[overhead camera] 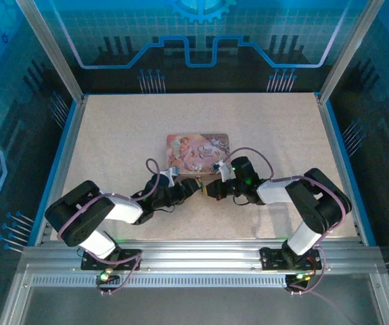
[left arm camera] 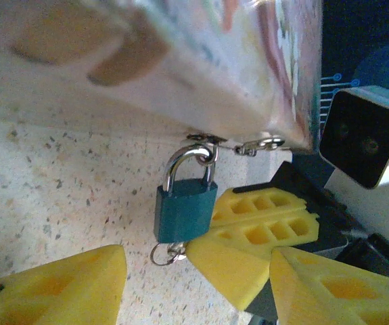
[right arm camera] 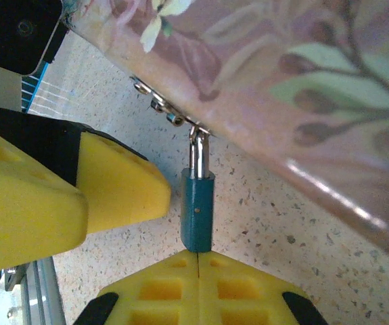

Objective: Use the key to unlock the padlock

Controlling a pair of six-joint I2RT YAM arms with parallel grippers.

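The padlock (left arm camera: 185,210) is a small teal body with a silver shackle, hooked through the hasp on the front edge of the pink tin (left arm camera: 201,61). It hangs above the speckled table. My right gripper (right arm camera: 199,256) is shut, its yellow fingertips pressed against the bottom of the padlock (right arm camera: 198,210). A sliver of the silver key (left arm camera: 174,250) and its wire ring (left arm camera: 159,255) show at the lock's base, beside the right gripper's tip (left arm camera: 204,249). My left gripper (left arm camera: 194,291) stands open, its fingers wide on either side just short of the lock, holding nothing.
The tin (overhead camera: 197,150) lies flat in the middle of the table, with both grippers meeting at its near edge (overhead camera: 201,186). A second small clasp (left arm camera: 260,145) hangs from the tin's edge. Aluminium rails and blue walls bound the table (overhead camera: 113,135).
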